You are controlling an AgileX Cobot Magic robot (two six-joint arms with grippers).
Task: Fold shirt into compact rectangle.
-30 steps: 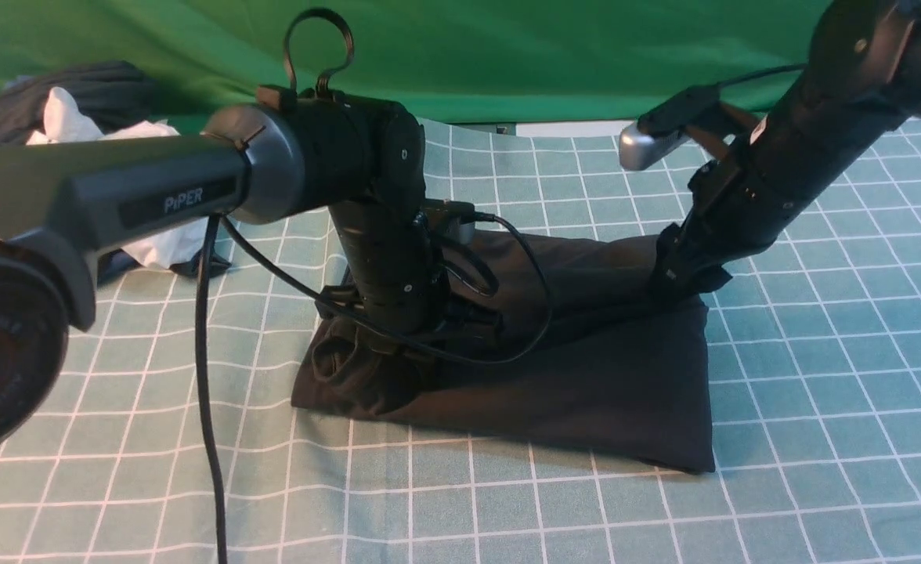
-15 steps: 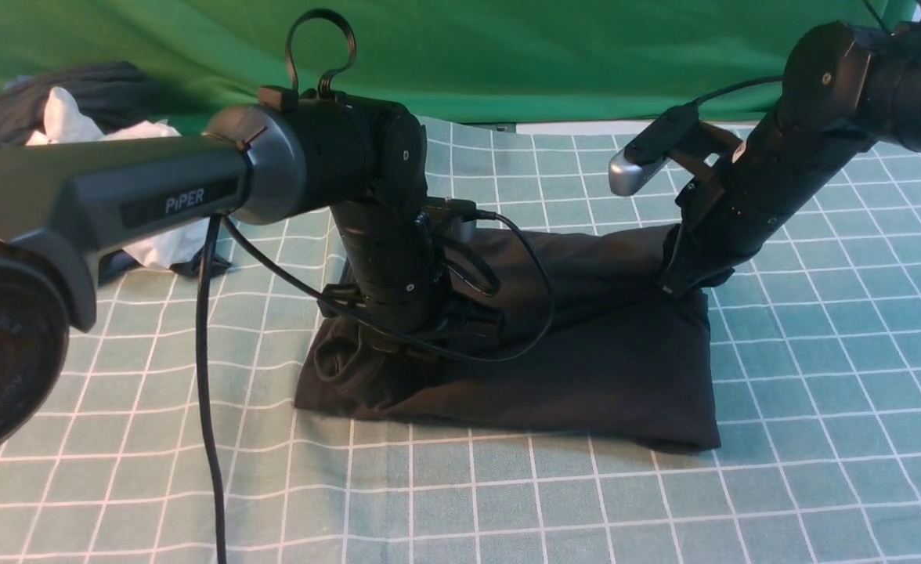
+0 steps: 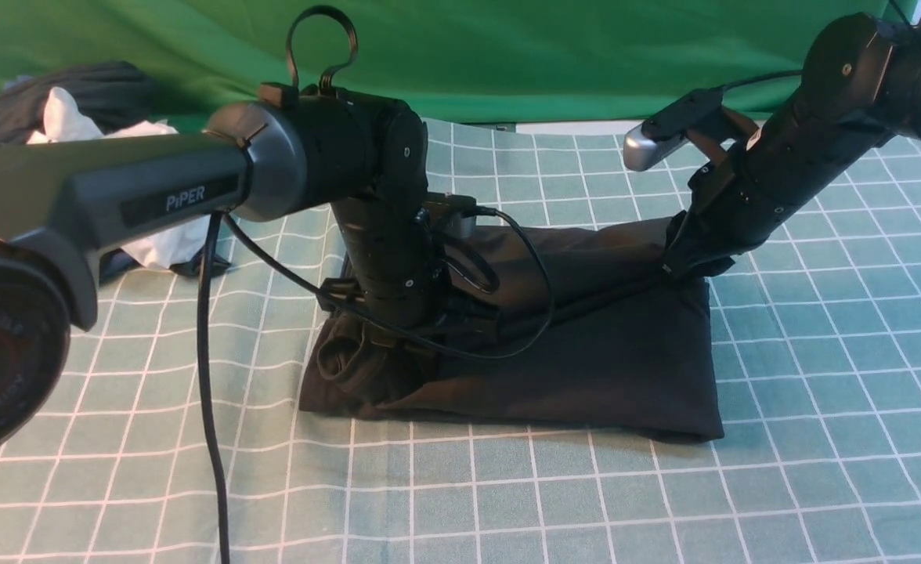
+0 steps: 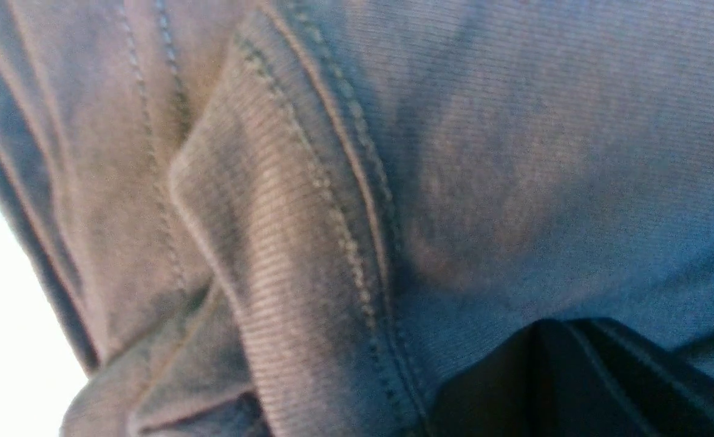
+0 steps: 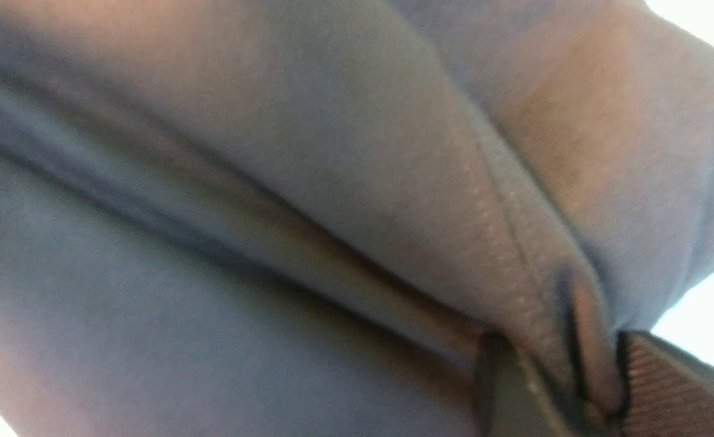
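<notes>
Shifted the far right edge of the black shirt [image 3: 586,368] a little since a second earlier, right gripper [image 3: 681,265] clamped on a hem fold, near right corner drawn back across the checked green cloth [image 3: 821,392]. Held left gripper [image 3: 421,333] pinched tight on bunched fabric at the left end. Lay mid-table as a rumpled rectangle, near edge straight, open cloth in front and rightward, clothes pile [image 3: 77,110] well apart far left.

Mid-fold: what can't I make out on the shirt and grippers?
Front view: left gripper fingertips hidden by its own wrist and cables; right gripper black against the black shirt; clothes pile cut off by the left arm.
Left wrist view: only one finger edge, blurred cloth.
All views: print and neck label unseen.
</notes>
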